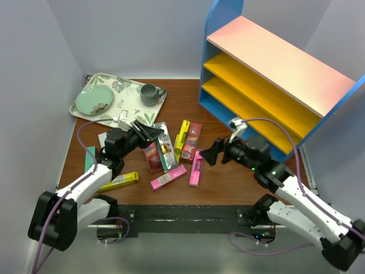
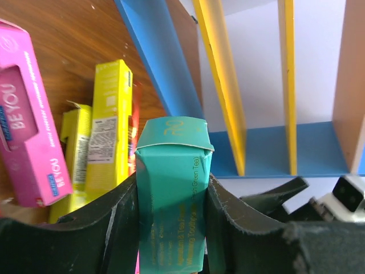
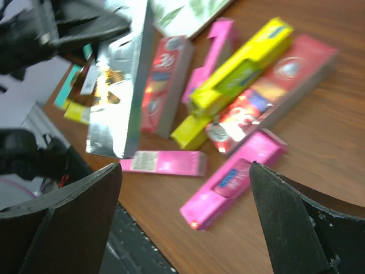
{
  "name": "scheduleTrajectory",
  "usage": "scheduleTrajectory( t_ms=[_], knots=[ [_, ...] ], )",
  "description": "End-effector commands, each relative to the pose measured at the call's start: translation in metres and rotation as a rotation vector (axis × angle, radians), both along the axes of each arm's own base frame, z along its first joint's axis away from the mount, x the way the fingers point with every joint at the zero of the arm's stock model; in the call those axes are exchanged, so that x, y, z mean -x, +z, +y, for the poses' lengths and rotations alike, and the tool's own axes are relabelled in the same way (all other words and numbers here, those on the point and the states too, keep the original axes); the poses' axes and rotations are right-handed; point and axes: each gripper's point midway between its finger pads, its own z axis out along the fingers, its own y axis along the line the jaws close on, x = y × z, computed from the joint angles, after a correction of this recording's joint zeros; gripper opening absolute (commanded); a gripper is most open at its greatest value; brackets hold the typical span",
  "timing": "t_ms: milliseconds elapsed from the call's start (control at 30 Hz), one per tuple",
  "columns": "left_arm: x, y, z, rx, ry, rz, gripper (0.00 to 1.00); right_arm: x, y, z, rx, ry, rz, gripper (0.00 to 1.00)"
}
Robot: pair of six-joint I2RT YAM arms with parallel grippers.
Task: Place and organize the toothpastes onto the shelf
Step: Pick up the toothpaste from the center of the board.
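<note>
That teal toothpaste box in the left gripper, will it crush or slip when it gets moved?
Probably stiff enough: the teal carton looks straight-sided and undented in the left gripper. Its flat faces suggest a steady hold, though smooth card might slide. The top flap edge overhangs slightly and could catch.

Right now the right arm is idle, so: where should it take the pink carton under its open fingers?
Probably mid-length on the pink carton, right gripper coming straight down and closing across its narrow width: it lies flat, both long sides free there.
</note>
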Motion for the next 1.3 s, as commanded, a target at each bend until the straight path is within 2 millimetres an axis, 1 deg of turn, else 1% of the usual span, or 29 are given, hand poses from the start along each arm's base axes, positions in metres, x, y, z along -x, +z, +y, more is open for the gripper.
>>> scheduleTrajectory(
  t_ms=[0, 33, 67, 100, 133, 167, 200, 233, 267, 367, 400, 467, 500, 533, 567, 633, 800, 867, 933, 967, 1133, 1167, 1233, 1267],
  knots=[
    [-0.008, 0.043, -0.008, 0.216, 0.049, -0.089, 0.06, 0.0, 0.018, 0.041, -0.069, -0.051, -0.119, 0.99],
    [-0.007, 0.04, -0.008, 0.226, 0.056, -0.086, 0.05, 0.003, 0.018, 0.047, -0.064, -0.053, -0.128, 0.99],
    [-0.007, 0.041, -0.007, 0.235, 0.073, -0.086, 0.05, -0.002, 0.012, 0.048, -0.041, -0.098, -0.138, 0.99],
    [-0.005, 0.041, -0.009, 0.243, 0.074, -0.082, 0.04, 0.009, 0.018, 0.061, -0.056, -0.062, -0.168, 0.98],
    [-0.003, 0.038, -0.009, 0.245, 0.079, -0.072, 0.04, 0.01, 0.018, 0.065, -0.05, -0.067, -0.185, 0.99],
    [-0.003, 0.04, -0.007, 0.252, 0.097, -0.078, 0.04, 0.013, 0.016, 0.071, -0.041, -0.062, -0.199, 0.99],
    [-0.002, 0.04, -0.008, 0.257, 0.1, -0.072, 0.04, 0.018, 0.021, 0.078, -0.043, -0.058, -0.233, 0.99],
    [-0.001, 0.037, -0.007, 0.255, 0.106, -0.06, 0.05, 0.021, 0.02, 0.083, -0.033, -0.053, -0.246, 0.98],
    [-0.002, 0.039, -0.006, 0.259, 0.118, -0.064, 0.05, 0.021, 0.016, 0.089, -0.011, -0.048, -0.252, 0.99],
    [0.0, 0.039, -0.006, 0.272, 0.122, -0.055, 0.05, 0.025, 0.016, 0.101, 0.012, -0.054, -0.278, 0.98],
    [0.001, 0.038, -0.007, 0.277, 0.123, -0.05, 0.05, 0.029, 0.011, 0.109, 0.026, -0.042, -0.284, 0.99],
    [0.002, 0.039, -0.006, 0.284, 0.127, -0.051, 0.05, 0.028, 0.01, 0.113, 0.04, -0.066, -0.293, 0.99],
    [0.003, 0.038, -0.006, 0.29, 0.127, -0.045, 0.05, 0.029, 0.003, 0.118, 0.067, -0.059, -0.298, 0.98],
    [0.003, 0.038, -0.006, 0.292, 0.128, -0.045, 0.05, 0.027, 0.003, 0.119, 0.077, -0.077, -0.303, 0.98],
    [0.004, 0.039, -0.007, 0.293, 0.125, -0.048, 0.05, 0.027, 0.005, 0.121, 0.079, -0.083, -0.307, 0.97],
    [0.005, 0.039, -0.008, 0.294, 0.122, -0.047, 0.05, 0.028, 0.001, 0.126, 0.095, -0.088, -0.315, 0.95],
    [0.008, 0.037, -0.011, 0.298, 0.108, -0.043, 0.05, 0.024, 0.005, 0.13, 0.083, -0.13, -0.333, 0.86],
    [0.009, 0.035, -0.013, 0.304, 0.105, -0.034, 0.06, 0.023, 0.003, 0.132, 0.093, -0.131, -0.335, 0.81],
    [0.01, 0.038, -0.013, 0.317, 0.1, -0.042, 0.06, 0.023, 0.001, 0.134, 0.102, -0.127, -0.336, 0.78],
    [0.011, 0.038, -0.015, 0.319, 0.094, -0.042, 0.06, 0.023, -0.002, 0.136, 0.11, -0.128, -0.334, 0.74],
    [0.013, 0.038, -0.018, 0.321, 0.082, -0.039, 0.08, 0.024, -0.006, 0.138, 0.119, -0.122, -0.325, 0.62],
    [0.013, 0.037, -0.019, 0.321, 0.079, -0.036, 0.08, 0.024, -0.007, 0.138, 0.124, -0.123, -0.325, 0.56],
    [0.014, 0.037, -0.018, 0.324, 0.078, -0.038, 0.1, 0.024, -0.009, 0.136, 0.131, -0.127, -0.319, 0.49],
    [0.015, 0.039, -0.018, 0.323, 0.077, -0.044, 0.11, 0.024, -0.01, 0.134, 0.134, -0.13, -0.317, 0.42]
  ],
)
